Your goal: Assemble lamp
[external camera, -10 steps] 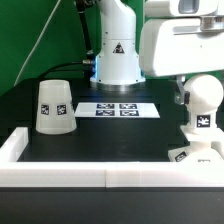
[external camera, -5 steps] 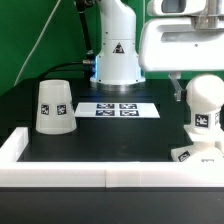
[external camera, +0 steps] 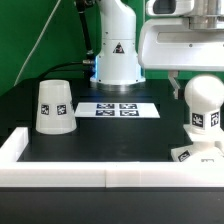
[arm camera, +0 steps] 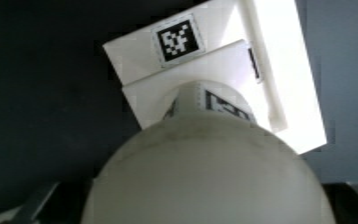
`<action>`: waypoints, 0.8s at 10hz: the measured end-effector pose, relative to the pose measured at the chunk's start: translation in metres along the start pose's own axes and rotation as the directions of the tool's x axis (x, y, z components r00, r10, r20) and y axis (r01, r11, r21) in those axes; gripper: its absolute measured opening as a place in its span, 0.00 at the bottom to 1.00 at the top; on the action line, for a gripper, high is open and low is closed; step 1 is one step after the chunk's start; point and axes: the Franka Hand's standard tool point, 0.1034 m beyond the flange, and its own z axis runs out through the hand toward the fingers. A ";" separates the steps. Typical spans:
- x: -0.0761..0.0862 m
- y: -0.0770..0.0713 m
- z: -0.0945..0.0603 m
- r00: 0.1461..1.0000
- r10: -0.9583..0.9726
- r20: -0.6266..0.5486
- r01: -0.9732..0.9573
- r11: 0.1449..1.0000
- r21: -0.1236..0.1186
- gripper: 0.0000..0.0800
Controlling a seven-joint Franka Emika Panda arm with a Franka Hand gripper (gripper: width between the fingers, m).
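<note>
From the exterior view, the bulb (external camera: 203,105) stands on the base (external camera: 193,155) at that view's right. The gripper (external camera: 195,80) hangs just above with fingers closed around the bulb, and the shade (external camera: 55,105) sits on the left. The wrist view adds the base's top tag past the bulb's round head.

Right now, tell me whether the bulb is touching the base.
Touching. The exterior view shows the bulb standing upright with its stem resting on the base, and no gap shows between them.
</note>
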 end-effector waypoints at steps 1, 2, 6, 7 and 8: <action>0.000 0.000 0.000 0.999 0.054 0.001 -0.054 0.999 0.000 0.72; -0.001 0.000 0.000 0.989 0.145 0.004 -0.145 0.989 0.002 0.72; -0.009 -0.001 0.003 0.807 0.584 0.088 -0.587 0.809 0.008 0.72; -0.010 -0.002 0.003 0.729 0.677 0.105 -0.681 0.732 0.003 0.72; -0.011 -0.003 0.003 0.664 0.740 0.108 -0.743 0.669 -0.005 0.72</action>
